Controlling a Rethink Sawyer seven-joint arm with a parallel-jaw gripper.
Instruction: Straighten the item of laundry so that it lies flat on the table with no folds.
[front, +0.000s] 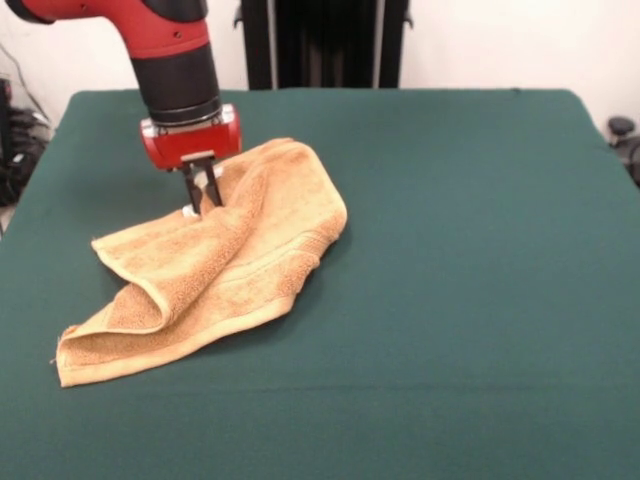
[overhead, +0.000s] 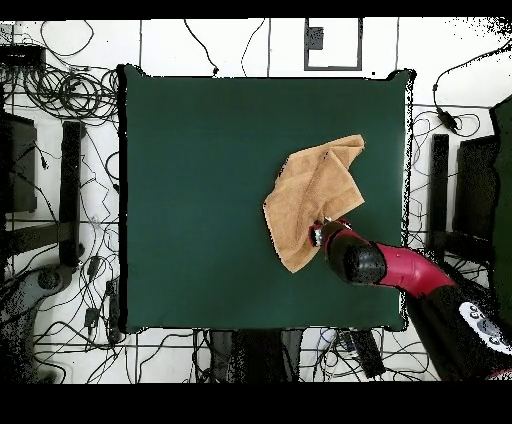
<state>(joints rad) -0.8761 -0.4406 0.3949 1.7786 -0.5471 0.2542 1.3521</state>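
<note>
The tan-orange towel (front: 235, 255) lies crumpled on the green table (front: 450, 250), left of the middle in the front view, with a layer folded over itself and one corner trailing toward the near left. My gripper (front: 203, 197) stands upright at the towel's far edge. Its fingers are close together, pinched on the cloth beside a small white tag (front: 188, 211). In the overhead view the towel (overhead: 310, 190) lies right of the middle, and the gripper (overhead: 320, 233) is at the end of it nearest the robot's base.
The red and black arm (overhead: 400, 268) reaches in from the lower right in the overhead view. Cables and black stands (overhead: 70, 180) surround the table on the floor. The robot's pedestal (front: 320, 40) stands behind the table's far edge.
</note>
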